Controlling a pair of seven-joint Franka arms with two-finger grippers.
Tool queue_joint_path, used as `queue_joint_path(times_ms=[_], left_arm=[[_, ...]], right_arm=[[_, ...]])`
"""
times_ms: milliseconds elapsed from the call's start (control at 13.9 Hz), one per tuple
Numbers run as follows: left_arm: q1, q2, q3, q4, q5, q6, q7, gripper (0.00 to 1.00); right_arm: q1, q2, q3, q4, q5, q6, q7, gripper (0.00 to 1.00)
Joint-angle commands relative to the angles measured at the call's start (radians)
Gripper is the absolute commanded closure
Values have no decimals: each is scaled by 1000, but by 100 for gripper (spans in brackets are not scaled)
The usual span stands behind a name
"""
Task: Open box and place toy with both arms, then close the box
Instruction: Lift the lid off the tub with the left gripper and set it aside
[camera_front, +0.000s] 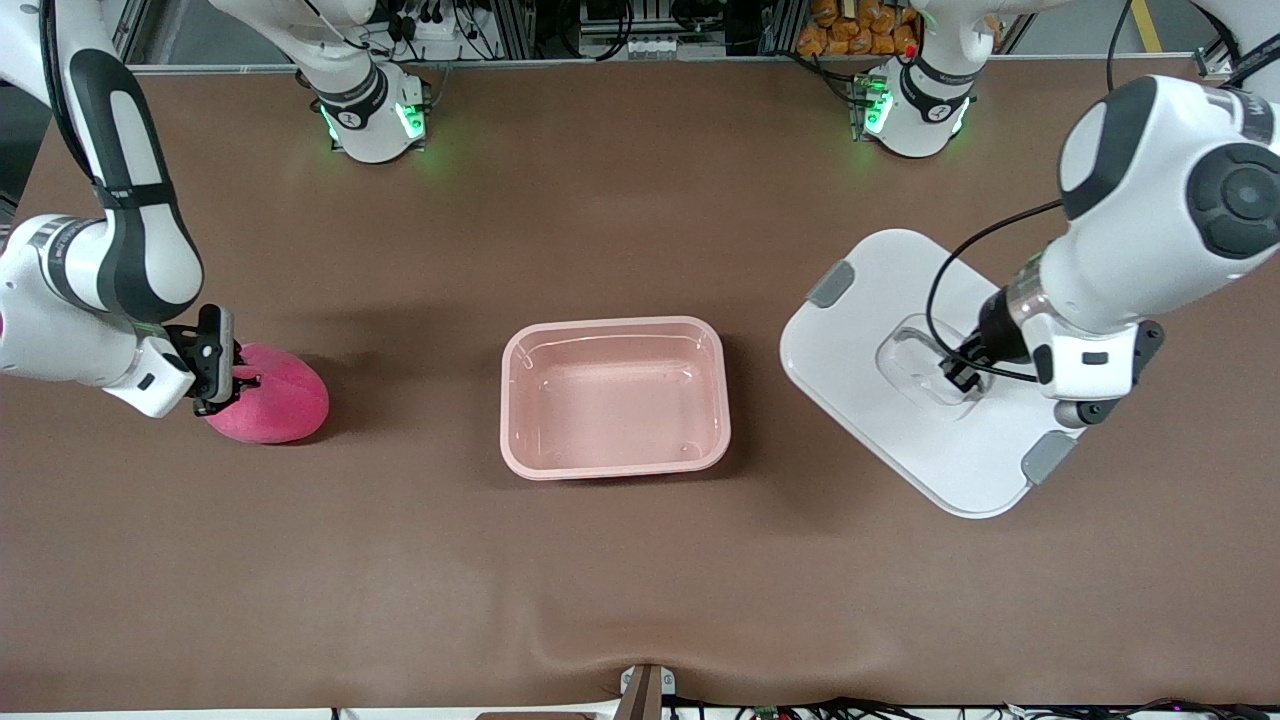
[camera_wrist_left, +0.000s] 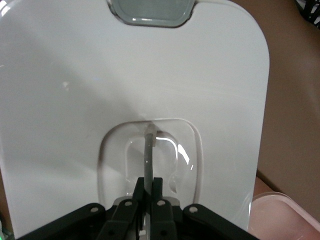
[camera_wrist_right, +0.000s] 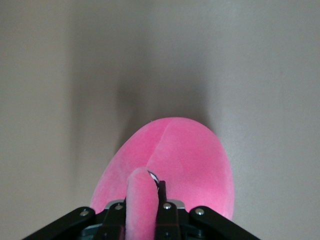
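Toy (camera_front: 275, 395) face hidden, right gripper (camera_front: 243, 380) jaws pinching stalk (camera_wrist_right: 141, 202); left gripper (camera_front: 962, 372) jaws clamp lid (camera_front: 900, 290) handle (camera_wrist_left: 148, 155).

An open pink box (camera_front: 615, 397) sits mid-table, its white lid (camera_front: 930, 380) held in the air toward the left arm's end. The left gripper (camera_front: 962, 376) is clamped in the lid's recessed handle (camera_front: 925, 362). At the right arm's end of the table, the right gripper (camera_front: 238, 380) pinches a hot-pink plush toy (camera_front: 275, 398) resting on the brown table (camera_front: 640, 580).
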Motion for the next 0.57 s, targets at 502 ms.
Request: queue_joint_path(times_ms=[502], left_arm=[[195, -12, -4, -35, -18, -26, 490, 100]], right_arm=[[4, -18, 3, 132, 37, -47, 90, 100]])
